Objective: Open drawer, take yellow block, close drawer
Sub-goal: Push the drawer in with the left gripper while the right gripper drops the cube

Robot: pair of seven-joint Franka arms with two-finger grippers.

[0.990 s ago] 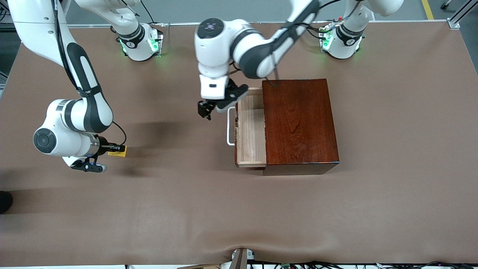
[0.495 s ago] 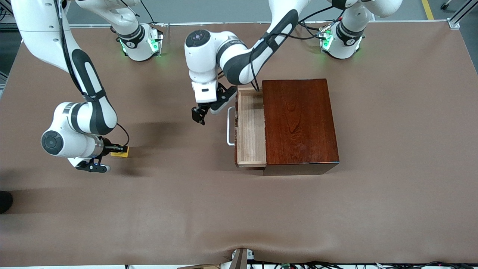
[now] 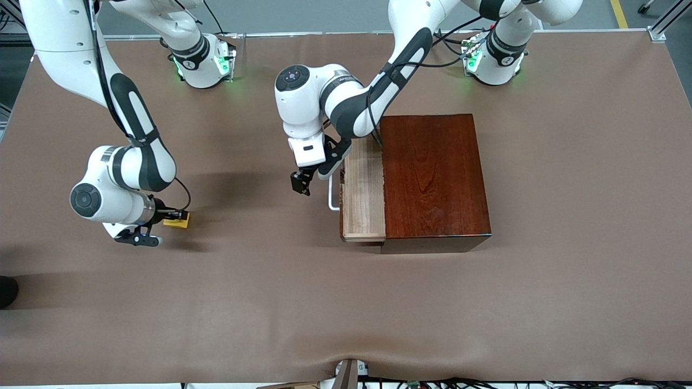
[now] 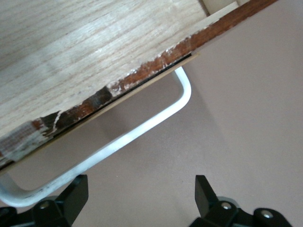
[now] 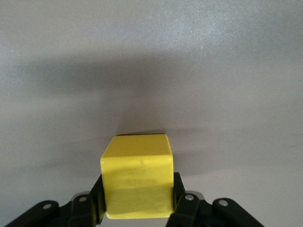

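**Block out, drawer half open**

We see the right claw [image 3: 172, 218] clamped on the yellow block [image 3: 178, 220], low over the table [image 3: 270, 302] toward the right arm's end, well apart from the wooden box [image 3: 432, 173]. The drawer [image 3: 363, 200] stands partly pulled out, its pale inside showing. The left claw [image 3: 301, 183] hangs just beside the white handle [image 3: 331, 199], its fingers [image 4: 206, 198] spread apart and touching nothing.
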